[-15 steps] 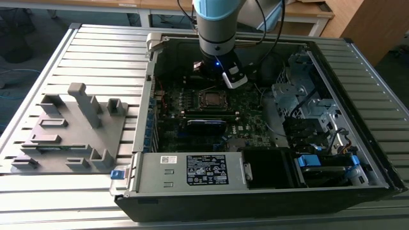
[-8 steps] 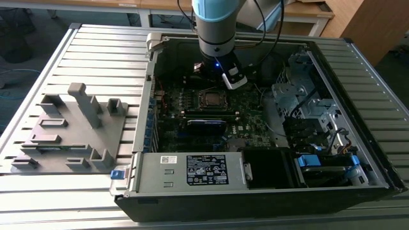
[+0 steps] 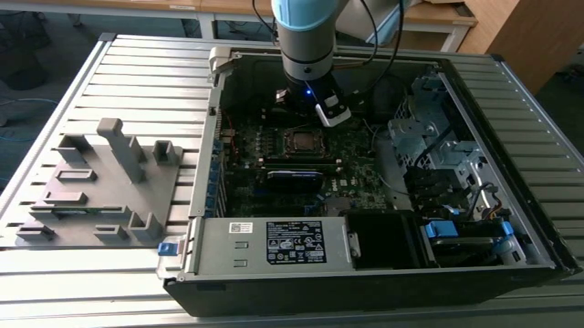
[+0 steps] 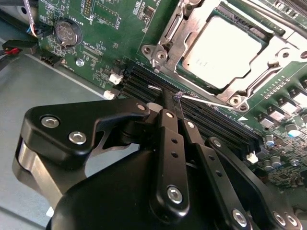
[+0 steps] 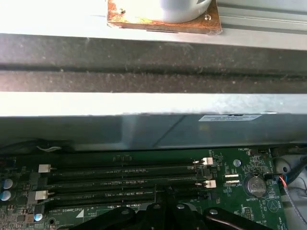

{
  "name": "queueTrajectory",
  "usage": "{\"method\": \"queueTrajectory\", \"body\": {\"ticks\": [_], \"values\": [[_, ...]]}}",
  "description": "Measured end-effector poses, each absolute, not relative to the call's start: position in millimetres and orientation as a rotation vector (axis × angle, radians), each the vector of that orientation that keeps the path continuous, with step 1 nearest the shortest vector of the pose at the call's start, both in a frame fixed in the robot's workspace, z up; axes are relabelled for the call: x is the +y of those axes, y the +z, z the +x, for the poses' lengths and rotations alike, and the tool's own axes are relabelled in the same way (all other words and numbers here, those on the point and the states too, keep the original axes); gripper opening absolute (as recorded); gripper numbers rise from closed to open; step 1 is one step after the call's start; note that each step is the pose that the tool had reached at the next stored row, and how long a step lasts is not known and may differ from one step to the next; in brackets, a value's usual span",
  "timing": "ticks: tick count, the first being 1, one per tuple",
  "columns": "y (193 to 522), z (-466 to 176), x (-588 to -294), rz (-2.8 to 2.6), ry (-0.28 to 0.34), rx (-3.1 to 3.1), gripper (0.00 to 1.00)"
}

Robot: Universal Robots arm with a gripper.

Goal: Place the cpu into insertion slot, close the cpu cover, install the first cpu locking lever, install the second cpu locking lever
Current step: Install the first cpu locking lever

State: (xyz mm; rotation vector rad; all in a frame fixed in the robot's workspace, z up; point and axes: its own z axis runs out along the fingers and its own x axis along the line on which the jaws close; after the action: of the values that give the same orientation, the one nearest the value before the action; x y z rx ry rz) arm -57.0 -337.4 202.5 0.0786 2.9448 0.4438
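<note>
Here the cpu (image 4: 224, 51) is seen seated in the insertion slot (image 4: 169, 34), framed by the cpu cover (image 4: 189, 25). The claw (image 4: 173, 103) is pressed narrow, fingertips together, touching a thin locking lever (image 4: 211, 101) beside the memory slots (image 4: 211, 122).

Open room lies above the insertion slot (image 3: 301, 141), hemmed by the arm (image 3: 308, 51) behind, the case wall (image 3: 216, 109) and drive cage (image 3: 429, 147) either side.
</note>
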Motion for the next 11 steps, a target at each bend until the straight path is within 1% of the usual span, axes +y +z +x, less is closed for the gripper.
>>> {"method": "queueTrajectory", "body": {"ticks": [11], "values": [[201.0,-58.8,-335.6,0.079,0.429,2.936,0.1]]}}
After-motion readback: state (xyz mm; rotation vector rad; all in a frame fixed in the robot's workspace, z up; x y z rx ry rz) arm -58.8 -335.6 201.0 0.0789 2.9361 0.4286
